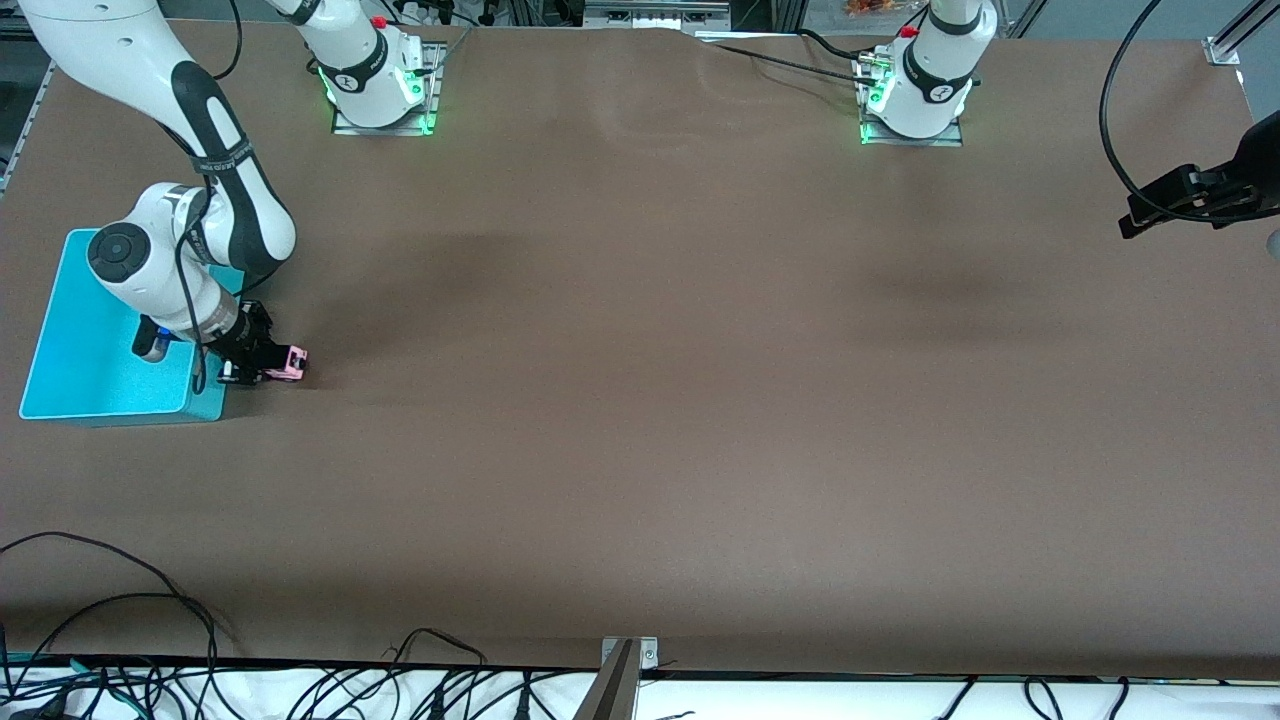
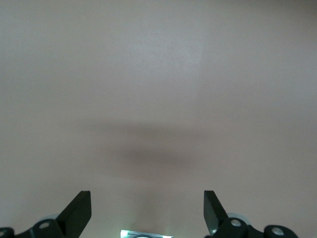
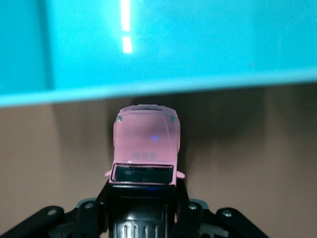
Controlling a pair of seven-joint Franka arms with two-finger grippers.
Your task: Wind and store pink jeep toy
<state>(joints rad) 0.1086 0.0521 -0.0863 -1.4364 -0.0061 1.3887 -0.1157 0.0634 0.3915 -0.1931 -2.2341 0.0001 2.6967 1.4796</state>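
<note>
1. Brown table cover [image 1: 660,400] fills most of the frame, slightly wrinkled near top centre.
2. Black cables [image 1: 130,640] tangle along the bottom edge, mostly lower left, over a white strip.
3. Metal bracket [image 1: 628,655] at bottom centre.
4. Aluminium rail [image 1: 1235,35] at upper right corner.

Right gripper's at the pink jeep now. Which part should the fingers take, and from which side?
Grip the pink jeep toy across its flat sides at the black-roofed cabin, coming from straight above, as the right gripper appears to do now: shut on it, hood pointing at the turquoise bin. The sides are parallel and the body narrow, so that hold looks sound. The left gripper waits open over bare table.
</note>
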